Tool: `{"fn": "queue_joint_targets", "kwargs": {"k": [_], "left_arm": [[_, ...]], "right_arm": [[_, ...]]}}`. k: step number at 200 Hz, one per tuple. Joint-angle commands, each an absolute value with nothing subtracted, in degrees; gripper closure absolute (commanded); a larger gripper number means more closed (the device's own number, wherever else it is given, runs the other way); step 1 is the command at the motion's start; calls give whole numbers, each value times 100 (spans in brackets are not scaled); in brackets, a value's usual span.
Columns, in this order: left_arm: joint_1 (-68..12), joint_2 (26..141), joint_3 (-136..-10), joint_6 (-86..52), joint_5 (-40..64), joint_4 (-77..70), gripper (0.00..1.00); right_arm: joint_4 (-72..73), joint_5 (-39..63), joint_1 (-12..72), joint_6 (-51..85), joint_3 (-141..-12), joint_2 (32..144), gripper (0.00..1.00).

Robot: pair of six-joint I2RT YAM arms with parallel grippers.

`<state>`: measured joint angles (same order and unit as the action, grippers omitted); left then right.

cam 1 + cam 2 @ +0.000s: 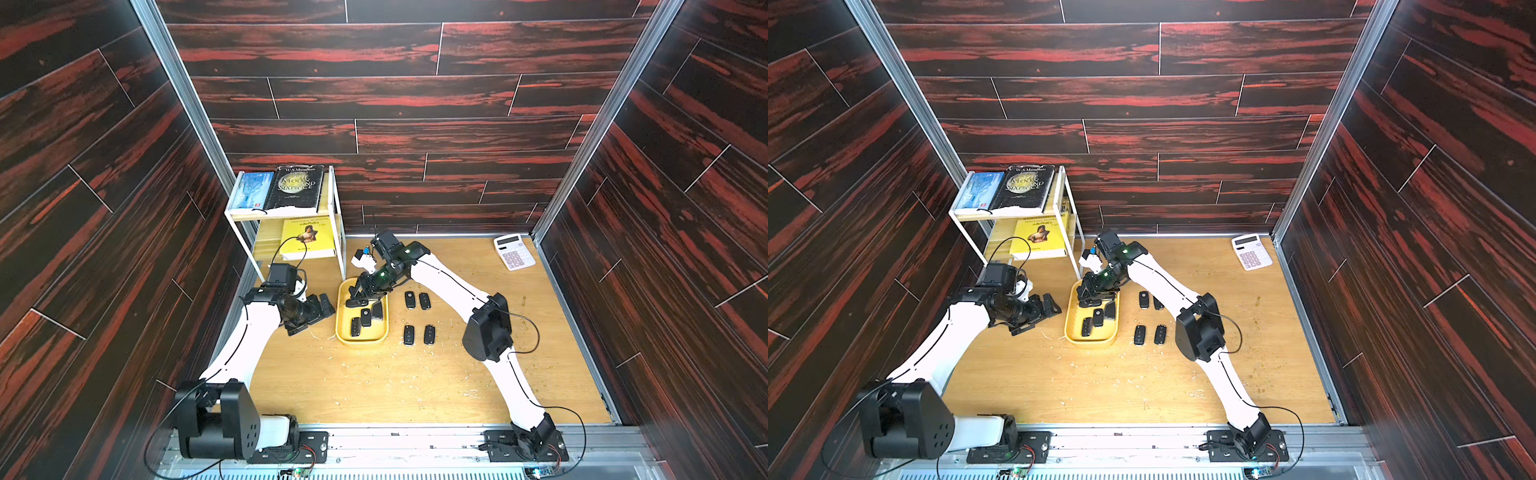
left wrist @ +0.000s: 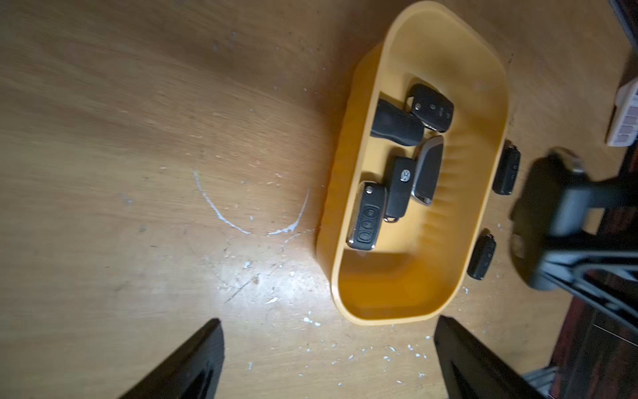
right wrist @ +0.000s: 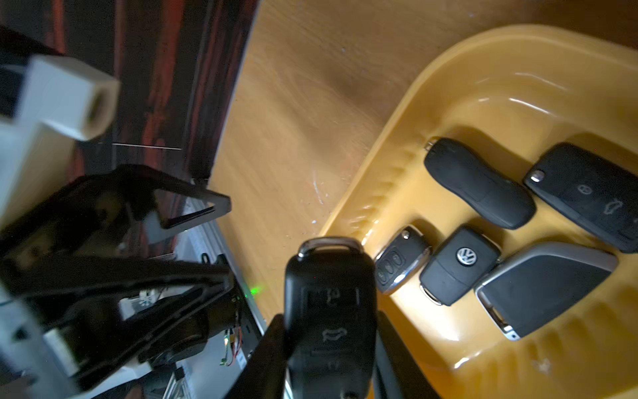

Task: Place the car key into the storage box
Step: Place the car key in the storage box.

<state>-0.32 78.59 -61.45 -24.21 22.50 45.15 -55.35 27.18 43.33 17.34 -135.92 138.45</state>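
The yellow storage box [image 1: 361,341] [image 1: 1092,341] stands mid-table with several black key fobs [image 2: 398,188] lying in it. My right gripper [image 1: 358,298] [image 1: 1089,300] hangs over the box's far end, shut on a black car key [image 3: 330,304]. The key's metal loop points away from the fingers, by the box rim [image 3: 414,114]. My left gripper [image 1: 316,318] [image 1: 1039,318] [image 2: 328,324] is open and empty, well above the table just left of the box wall [image 2: 379,297].
Several more key fobs [image 1: 410,300] [image 1: 429,334] lie on the table right of the box. A white shelf rack with books [image 1: 286,208] stands at the back left, close behind the box. A calculator [image 1: 514,252] lies back right. Dark walls enclose three sides.
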Motion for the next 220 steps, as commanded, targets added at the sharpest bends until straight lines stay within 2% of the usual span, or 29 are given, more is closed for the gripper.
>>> {"fn": "queue_joint_targets", "kwargs": {"k": [1, 11, 34, 47, 87, 158, 220], "left_arm": [[-9, 8134, -6208, -2661, 2754, 4310, 4], [-9, 8401, -6317, -2658, 2825, 4373, 11], [-5, 8946, -6527, -2522, 3007, 4555, 33], [-8, 9111, -6528, -2559, 3050, 4428, 52], [-6, 9365, -6581, -2602, 3112, 4196, 51], [-9, 9534, -6673, -2627, 3111, 4091, 52], [-9, 9486, -6624, -2641, 3146, 4027, 53]], "right_arm": [[-6051, 2097, 4368, 1591, -13784, 14031, 60], [-6065, 2006, 4371, 1584, -13815, 14088, 61], [-6064, 1933, 4377, 1573, -13834, 14181, 61], [-6056, 1912, 4386, 1562, -13847, 14220, 61], [-6130, 1709, 4494, 1504, -14000, 14348, 61], [-6680, 510, 4805, 1402, -14607, 14796, 61], [-6465, 428, 4953, 1379, -14620, 14955, 62]]}}
